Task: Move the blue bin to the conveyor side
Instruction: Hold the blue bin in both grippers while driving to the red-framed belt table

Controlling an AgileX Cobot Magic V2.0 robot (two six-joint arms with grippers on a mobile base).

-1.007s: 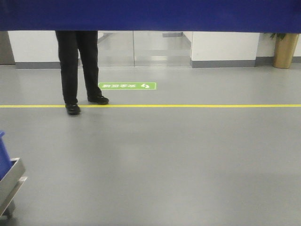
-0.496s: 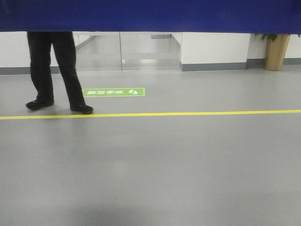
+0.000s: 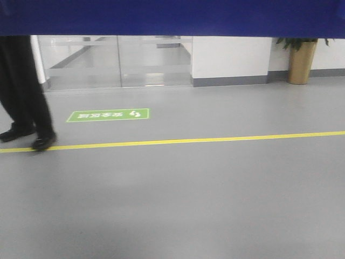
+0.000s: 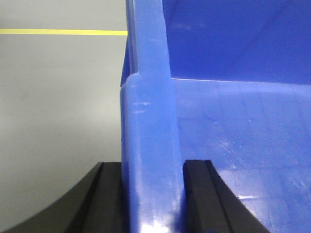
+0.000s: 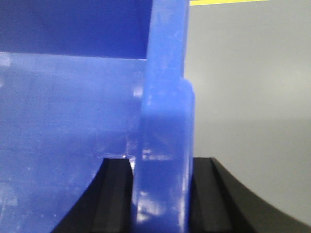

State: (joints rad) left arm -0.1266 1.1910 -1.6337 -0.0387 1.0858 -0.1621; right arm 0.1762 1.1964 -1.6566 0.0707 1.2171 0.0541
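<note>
We see the bin (image 3: 172, 16) as a blue band across the whole top edge of the front view, held between both grippers. Below it, from the left, a person's legs (image 3: 24, 91) stand at the frame edge, with the shoes at the yellow line (image 3: 215, 140). Next comes a green sign (image 3: 108, 115) just behind that line, then glass doors (image 3: 113, 59) further back, and a planter (image 3: 301, 60) by the far right wall. In front of the line the grey floor (image 3: 188, 205) is open from side to side.

At the left wrist, the left gripper (image 4: 153, 194) has its jaws pinching the bin's wall, one black finger (image 4: 109, 194) outside and the other inside. Bare floor lies left of that wall.

At the right wrist, the right gripper (image 5: 163, 194) has its jaws pinching the opposite wall, with bare floor on its right.
</note>
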